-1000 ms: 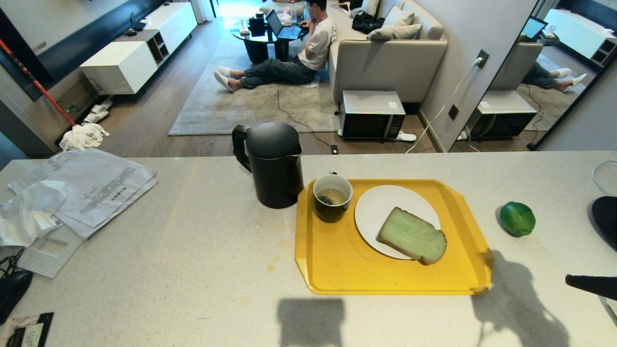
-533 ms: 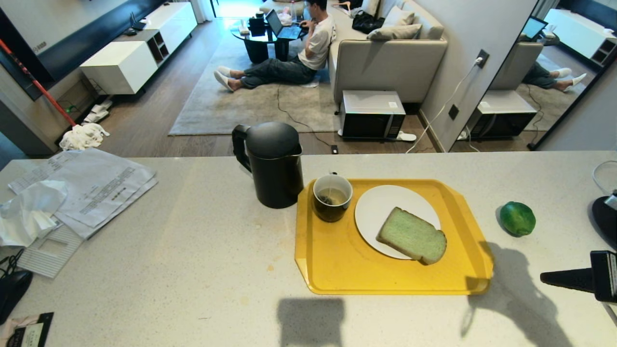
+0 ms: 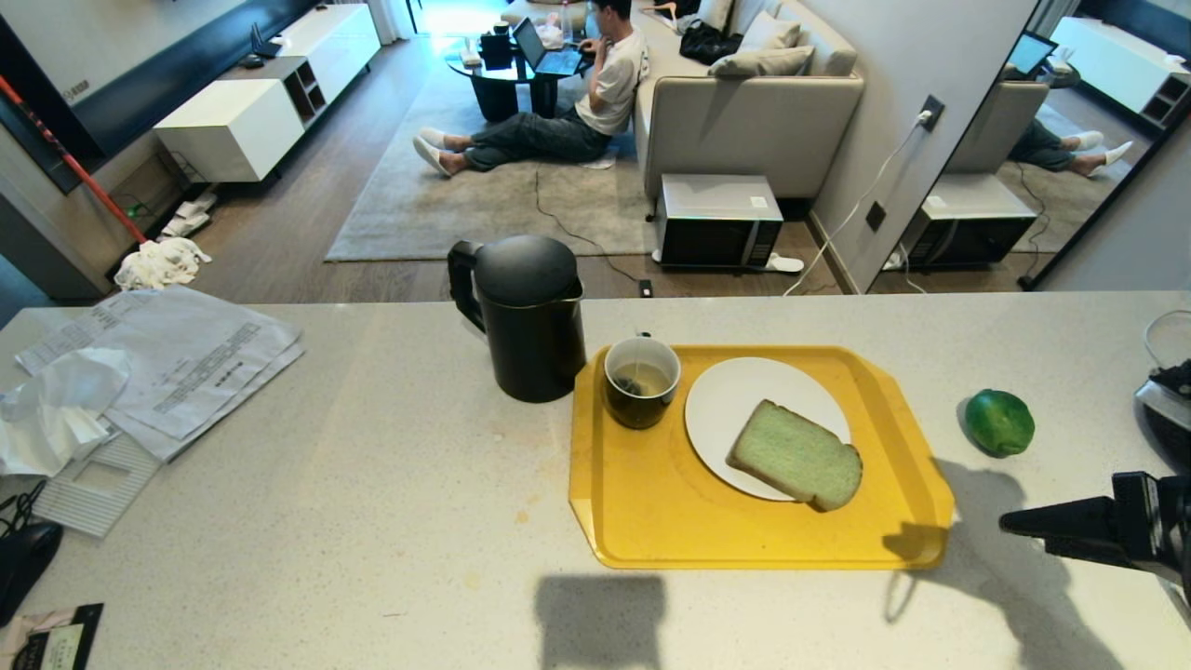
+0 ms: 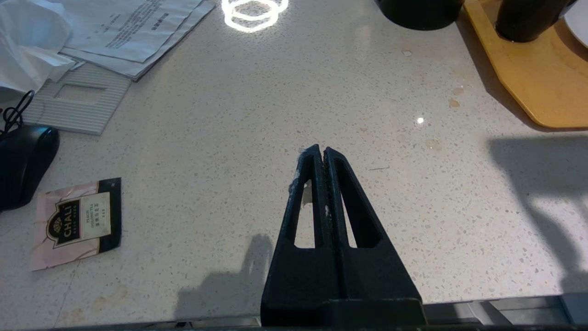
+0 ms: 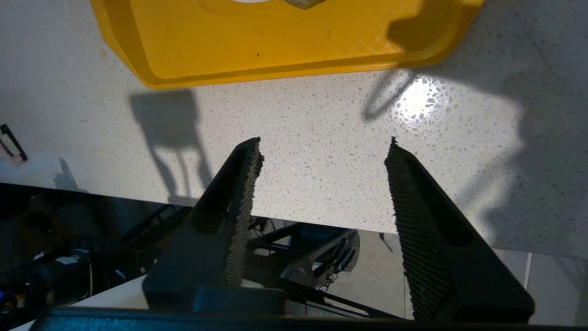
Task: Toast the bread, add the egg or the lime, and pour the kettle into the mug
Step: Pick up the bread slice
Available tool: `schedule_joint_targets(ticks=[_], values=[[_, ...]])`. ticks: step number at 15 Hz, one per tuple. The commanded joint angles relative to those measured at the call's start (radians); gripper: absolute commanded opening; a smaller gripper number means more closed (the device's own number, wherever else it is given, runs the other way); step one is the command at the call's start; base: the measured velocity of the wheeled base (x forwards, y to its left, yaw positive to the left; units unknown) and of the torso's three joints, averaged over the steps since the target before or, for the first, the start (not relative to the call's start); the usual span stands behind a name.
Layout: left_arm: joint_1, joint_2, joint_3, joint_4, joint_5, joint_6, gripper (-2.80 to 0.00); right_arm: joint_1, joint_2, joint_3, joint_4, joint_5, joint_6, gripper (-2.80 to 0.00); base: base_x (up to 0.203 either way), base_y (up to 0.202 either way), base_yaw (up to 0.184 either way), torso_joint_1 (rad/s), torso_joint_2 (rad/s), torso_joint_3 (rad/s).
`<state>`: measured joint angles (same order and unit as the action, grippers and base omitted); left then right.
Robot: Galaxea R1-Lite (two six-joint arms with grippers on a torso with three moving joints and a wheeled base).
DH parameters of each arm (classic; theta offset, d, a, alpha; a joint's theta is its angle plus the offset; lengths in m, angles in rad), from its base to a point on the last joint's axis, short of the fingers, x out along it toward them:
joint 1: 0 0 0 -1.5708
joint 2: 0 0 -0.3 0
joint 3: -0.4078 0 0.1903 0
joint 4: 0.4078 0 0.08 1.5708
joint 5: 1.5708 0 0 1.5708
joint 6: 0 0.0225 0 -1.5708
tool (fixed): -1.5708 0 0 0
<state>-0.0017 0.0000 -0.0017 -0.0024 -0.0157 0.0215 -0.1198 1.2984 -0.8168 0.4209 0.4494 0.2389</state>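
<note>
The pale green bread (image 3: 796, 456) with brown crust lies on a white plate (image 3: 735, 395) on the yellow tray (image 3: 651, 502). A sachet (image 4: 76, 223) reads "CHALI". The right gripper (image 5: 321, 147) hovers spread and empty; the left gripper (image 4: 320, 151) is clenched, empty.

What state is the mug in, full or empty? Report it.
Not empty. The mug stands upright on the yellow tray, holding brownish liquid with a tea bag in it.
</note>
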Motion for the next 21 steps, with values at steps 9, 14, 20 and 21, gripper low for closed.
schedule_joint_targets(ticks=[9, 14, 20, 21], values=[[0.0, 0.002, 0.0, -0.001, 0.0, 0.0, -2.8, -0.004, 0.083, -0.008, 0.003, 0.042, 0.042, 0.0, 0.0, 0.0, 0.0, 0.0, 0.0, 0.0], [0.0, 0.002, 0.0, -0.001, 0.0, 0.0, -2.8, -0.003, 0.153, -0.035, 0.003, 0.191, 0.04, 0.0, 0.0, 0.0, 0.0, 0.0, 0.0, 0.0], [0.0, 0.002, 0.0, -0.001, 0.0, 0.0, -2.8, -0.003, 0.142, -0.041, 0.004, 0.232, -0.018, 0.0, 0.0, 0.0, 0.0, 0.0, 0.0, 0.0], [0.0, 0.002, 0.0, -0.001, 0.0, 0.0, -2.8, -0.003, 0.147, -0.047, 0.004, 0.233, -0.017, 0.0, 0.0, 0.0, 0.0, 0.0, 0.0, 0.0]])
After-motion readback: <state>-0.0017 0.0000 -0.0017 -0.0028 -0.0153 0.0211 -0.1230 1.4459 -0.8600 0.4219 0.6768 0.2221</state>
